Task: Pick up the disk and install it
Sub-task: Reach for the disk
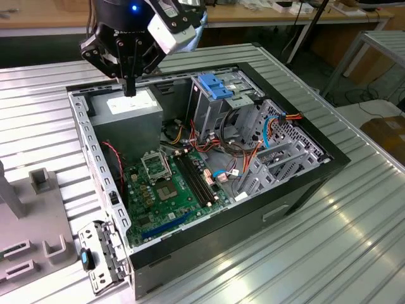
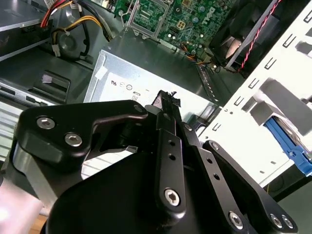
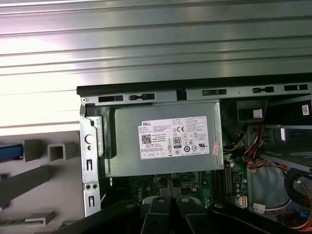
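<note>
My gripper (image 1: 130,90) hangs over the grey power supply (image 1: 130,104) at the back corner of the open computer case (image 1: 209,158), on the exterior view's left. Its black fingers (image 2: 168,105) are pressed together with nothing between them. In the first wrist view the gripper (image 3: 168,201) points at the labelled power supply (image 3: 165,139). A bright blue edge of the disk (image 3: 9,151) shows outside the case, on the grey fixture beside it. In the second wrist view the disk (image 2: 292,148) lies beyond the case's pale side wall, well away from the fingers.
A light-blue plastic bracket (image 1: 215,85) lies on top of the drive cage (image 1: 218,111). The green motherboard (image 1: 171,187) and loose red and orange cables (image 1: 253,149) fill the case floor. A grey fixture with slots (image 1: 38,215) sits on the ribbed metal table (image 1: 354,209).
</note>
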Robot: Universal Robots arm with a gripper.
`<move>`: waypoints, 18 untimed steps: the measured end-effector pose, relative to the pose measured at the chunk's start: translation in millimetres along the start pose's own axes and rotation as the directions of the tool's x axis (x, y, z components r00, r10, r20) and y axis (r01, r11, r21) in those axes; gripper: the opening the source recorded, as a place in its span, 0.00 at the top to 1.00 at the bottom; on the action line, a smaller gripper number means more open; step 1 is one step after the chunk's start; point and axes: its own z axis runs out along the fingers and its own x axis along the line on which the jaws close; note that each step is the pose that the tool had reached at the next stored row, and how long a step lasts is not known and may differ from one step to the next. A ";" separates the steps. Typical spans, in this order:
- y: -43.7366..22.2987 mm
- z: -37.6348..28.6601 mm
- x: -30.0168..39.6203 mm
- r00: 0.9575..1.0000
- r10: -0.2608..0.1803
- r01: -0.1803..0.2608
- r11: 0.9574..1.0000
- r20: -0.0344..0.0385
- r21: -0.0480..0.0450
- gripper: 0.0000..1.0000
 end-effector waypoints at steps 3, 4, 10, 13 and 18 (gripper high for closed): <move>-0.2 -0.1 3.2 1.000 0.000 0.000 1.000 0.000 0.000 0.89; -0.3 -0.2 4.1 1.000 0.000 0.000 1.000 0.000 0.000 0.89; -1.0 -0.4 13.0 1.000 0.000 0.000 1.000 0.000 0.000 0.89; -1.5 -0.6 20.0 1.000 0.000 0.000 1.000 0.000 0.000 0.89; -2.2 -0.9 31.1 1.000 0.000 0.000 1.000 0.000 0.000 0.89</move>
